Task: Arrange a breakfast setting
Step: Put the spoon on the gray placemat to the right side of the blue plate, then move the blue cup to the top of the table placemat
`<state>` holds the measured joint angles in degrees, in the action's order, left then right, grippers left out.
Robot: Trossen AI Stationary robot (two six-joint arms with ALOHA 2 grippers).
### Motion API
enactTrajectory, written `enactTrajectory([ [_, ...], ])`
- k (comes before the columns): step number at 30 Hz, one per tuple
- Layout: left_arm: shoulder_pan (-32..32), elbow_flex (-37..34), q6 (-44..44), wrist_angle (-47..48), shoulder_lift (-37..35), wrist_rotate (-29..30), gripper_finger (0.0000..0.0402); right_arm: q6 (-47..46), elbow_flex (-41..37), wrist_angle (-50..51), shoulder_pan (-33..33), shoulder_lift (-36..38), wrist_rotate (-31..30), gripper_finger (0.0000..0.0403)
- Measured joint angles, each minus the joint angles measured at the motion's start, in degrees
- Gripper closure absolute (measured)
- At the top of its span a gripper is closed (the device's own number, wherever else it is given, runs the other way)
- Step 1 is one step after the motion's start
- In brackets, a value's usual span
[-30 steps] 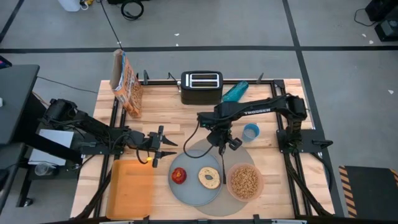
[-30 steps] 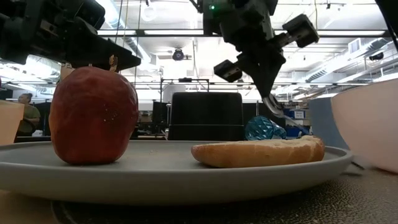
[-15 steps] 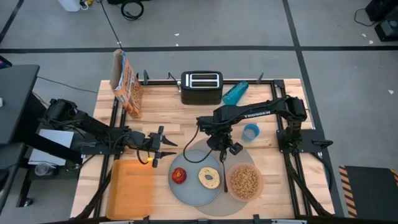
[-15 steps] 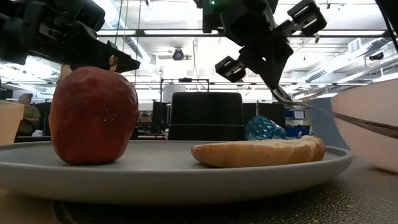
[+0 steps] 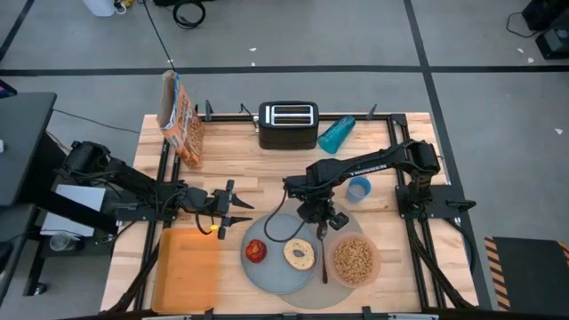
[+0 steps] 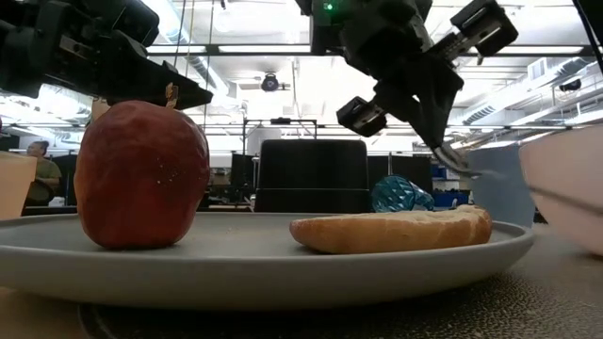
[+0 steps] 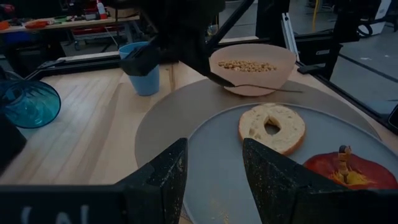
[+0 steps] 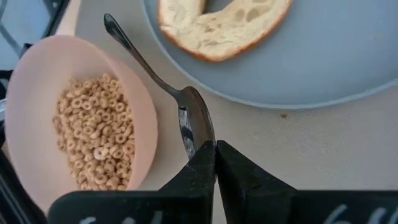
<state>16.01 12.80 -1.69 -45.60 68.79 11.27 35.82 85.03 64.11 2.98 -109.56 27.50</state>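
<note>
setting nearly complete: on the grey mat (image 5: 286,216) sit the grey-blue plate (image 5: 276,271) carrying the red fruit (image 5: 256,251) and bagel (image 5: 299,254), and the pink bowl (image 5: 354,260) of cereal beside the plate; the blue cup (image 5: 358,188) stands just off the mat. remaining, by judgement: lay down the spoon (image 8: 163,84). the right gripper (image 5: 322,220) is clenched on the spoon's bowl end, angled down over the mat between plate and bowl. the left gripper (image 5: 238,211), fingers spread and empty, waits beside the mat
</note>
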Motion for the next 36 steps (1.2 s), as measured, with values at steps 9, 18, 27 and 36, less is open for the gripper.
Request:
enactTrajectory([
  [9,0.0,0.0,0.9,0.0,0.0,0.0,0.0239,-6.5,-0.1,-2.1,0.0,0.0,-2.0,0.0339],
  [18,0.0,0.0,1.0,0.1,0.0,0.0,0.0239,-8.8,7.4,8.6,-0.2,0.0,-11.0,0.0287],
  [27,0.0,0.0,1.1,0.3,0.0,0.0,0.0239,-12.3,14.8,21.6,-8.5,4.6,-31.2,0.0296],
  [36,0.0,0.0,1.0,0.1,0.0,0.0,0.0239,-21.0,11.6,14.8,-23.0,9.1,-41.7,0.0279],
])
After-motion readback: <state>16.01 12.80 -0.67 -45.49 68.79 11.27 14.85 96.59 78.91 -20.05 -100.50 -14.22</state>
